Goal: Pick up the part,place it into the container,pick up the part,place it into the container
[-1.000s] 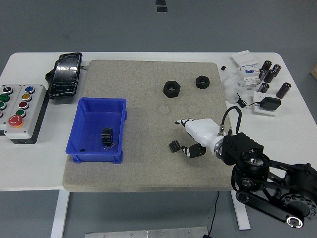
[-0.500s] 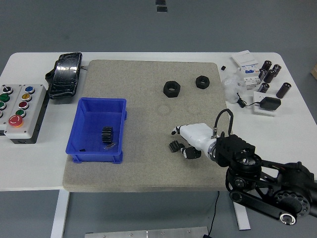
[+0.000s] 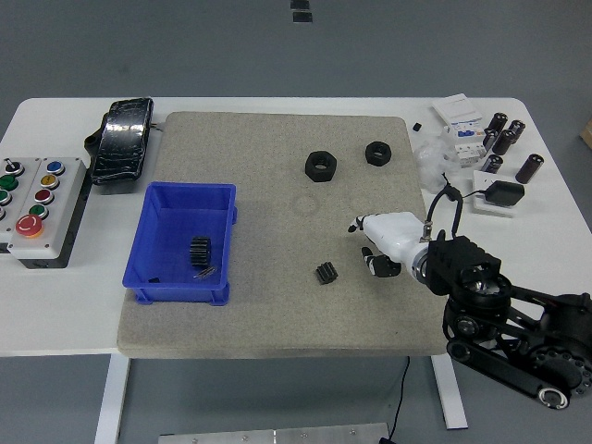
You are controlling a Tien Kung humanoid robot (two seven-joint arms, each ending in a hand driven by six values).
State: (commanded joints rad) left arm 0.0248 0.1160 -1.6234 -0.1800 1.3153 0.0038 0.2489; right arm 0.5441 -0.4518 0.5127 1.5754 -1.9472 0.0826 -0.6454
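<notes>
1. Bin on my left has one gear inside, so I judge half the job is done.
2. Second gear sits on the mat, not in the bin yet.
3. My right hand is just beside it, fingers loosely curled, holding nothing.
</notes>
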